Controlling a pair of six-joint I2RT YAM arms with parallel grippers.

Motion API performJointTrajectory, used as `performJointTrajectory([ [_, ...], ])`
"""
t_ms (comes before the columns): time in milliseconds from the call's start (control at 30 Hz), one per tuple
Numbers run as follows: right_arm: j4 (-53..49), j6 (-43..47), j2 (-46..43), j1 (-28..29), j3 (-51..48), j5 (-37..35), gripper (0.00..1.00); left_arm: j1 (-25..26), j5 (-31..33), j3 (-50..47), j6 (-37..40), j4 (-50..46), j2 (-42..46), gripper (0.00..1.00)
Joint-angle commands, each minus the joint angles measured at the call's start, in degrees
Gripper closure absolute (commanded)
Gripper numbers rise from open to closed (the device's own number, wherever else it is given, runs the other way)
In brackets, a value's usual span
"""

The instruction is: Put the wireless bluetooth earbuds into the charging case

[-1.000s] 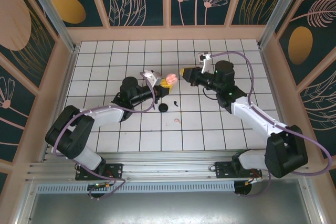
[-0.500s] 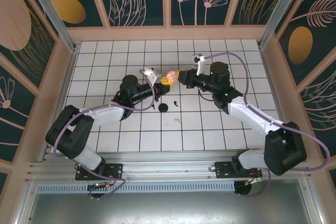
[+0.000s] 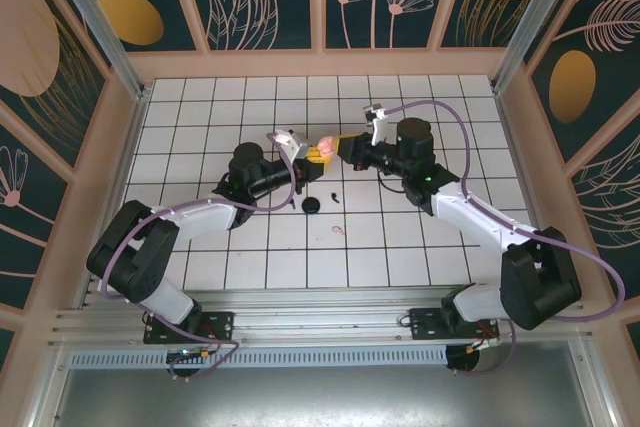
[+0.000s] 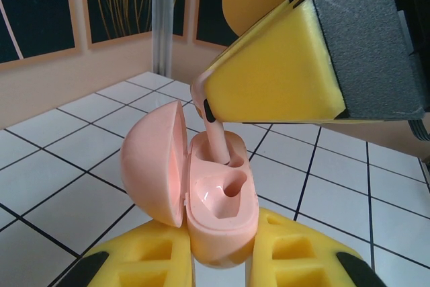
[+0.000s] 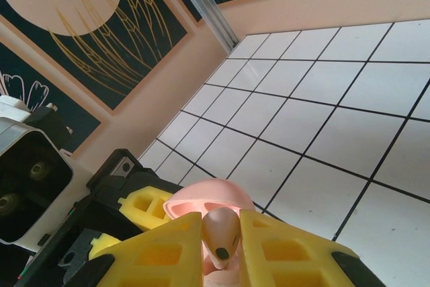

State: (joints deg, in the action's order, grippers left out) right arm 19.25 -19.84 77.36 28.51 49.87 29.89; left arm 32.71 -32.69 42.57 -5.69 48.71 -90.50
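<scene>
The pale pink short-stemmed earbud (image 4: pixel 216 140) is pinched by its head between the yellow foam pads (image 5: pixel 282 250) of the right gripper (image 5: pixel 220 250). The jaws are closed on it and the stem points down, so it can slide straight into the far socket of the glossy pale pink plastic charging case (image 4: pixel 218 196). The stem tip sits at the mouth of that socket, seemingly just inside; how deep is hard to tell from the left wrist view. The near socket beside it is empty.

The left gripper (image 4: pixel 222 263) clamps the case's base from both sides and holds it off the white tiled table (image 3: pixel 400 237). The sockets face up toward the bud, which likely steadies the case against the push of insertion. The hinged domed lid (image 4: pixel 158 162) is swung wide to one side, out of the bud's path.

Further out, the top view shows three things on the tiles in front of the grippers. A small dark round object (image 3: pixel 311 206), possibly a black case, lies with a tiny black bud (image 3: pixel 333 197) just beside it. A second pale pink bud (image 3: pixel 338 230) lies a little nearer the arm bases. None of them blocks the move. The tight spot is the right gripper's bulky pad, close over the case rim.
</scene>
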Motion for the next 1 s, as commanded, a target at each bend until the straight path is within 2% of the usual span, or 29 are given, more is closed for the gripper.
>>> performJointTrajectory([
  [0, -3.0, 2.7, -0.6, 0.6, 1.3, 0.3, 0.82, 0.4, -0.7, 1.4, -0.6, 2.0, 0.9, 0.86],
  [967, -6.8, 7.5, -1.8, 0.4, 2.1, 1.4, 0.77, 0.4, -1.5, 1.3, -0.2, 1.1, 1.9, 0.86],
])
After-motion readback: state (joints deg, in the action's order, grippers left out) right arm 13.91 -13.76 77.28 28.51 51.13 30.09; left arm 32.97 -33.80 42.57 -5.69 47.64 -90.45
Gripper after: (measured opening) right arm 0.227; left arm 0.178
